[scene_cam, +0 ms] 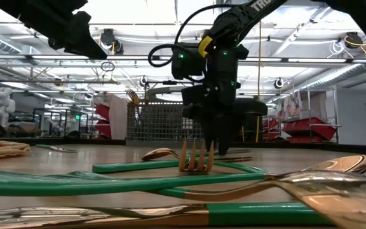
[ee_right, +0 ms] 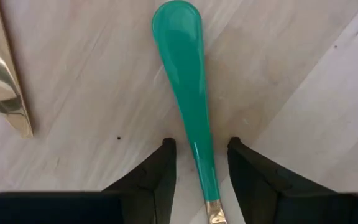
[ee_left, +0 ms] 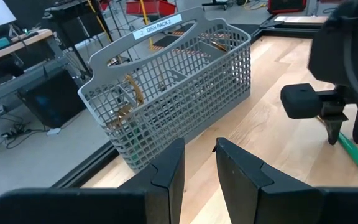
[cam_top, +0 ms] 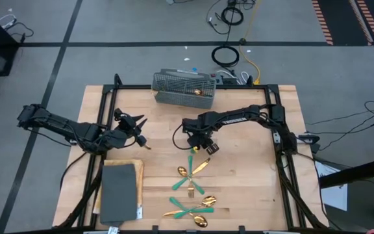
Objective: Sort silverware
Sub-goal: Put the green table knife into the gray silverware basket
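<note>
Silverware [ee_right: 188, 112] between right gripper [ee_right: 199, 171] fingers

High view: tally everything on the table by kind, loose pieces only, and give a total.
Loose silverware: about 8 (they overlap, so the exact count is unclear)
Grey mesh basket: 1
Dark grey mat: 1
Grippers: 2, the left gripper and the right gripper
Total: about 12

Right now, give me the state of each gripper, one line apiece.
Left gripper: open, holding nothing, raised facing the grey basket.
Right gripper: open, fingers either side of a teal handle lying on the table, not clamped.
</note>
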